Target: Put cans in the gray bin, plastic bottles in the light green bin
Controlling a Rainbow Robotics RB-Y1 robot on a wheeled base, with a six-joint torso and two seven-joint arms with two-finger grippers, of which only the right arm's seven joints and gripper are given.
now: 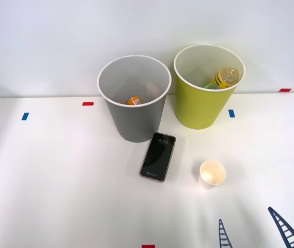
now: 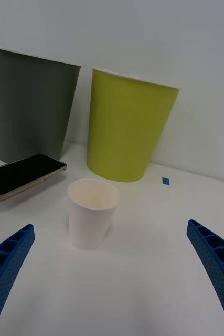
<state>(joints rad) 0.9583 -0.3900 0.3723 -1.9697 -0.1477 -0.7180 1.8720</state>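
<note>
The sorting looks finished, or nearly so. An orange can (image 1: 134,101) lies at the bottom of the gray bin (image 1: 134,121), and a bottle (image 1: 226,77) with a yellow label leans inside the light green bin (image 1: 204,108), with a bit of green (image 1: 211,86) beside it that is probably the second bottle. No can or bottle is left out on the tabletop (image 1: 59,175), so nothing seems to remain to be picked.

The right pincer (image 1: 255,227) hangs low over the tabletop with its blue ribbed fingers (image 2: 7,262) spread wide apart and nothing between them. Just ahead of it, roughly in line with the gap, stands a white paper cup (image 2: 92,212), upright and empty. Farther ahead and to one side lies a black phone (image 2: 22,174), flat, close to the foot of the gray bin. Both bins stand side by side beyond these, the green one more directly ahead. Cup and phone belong to neither bin; a forward reach would meet the cup first.
</note>
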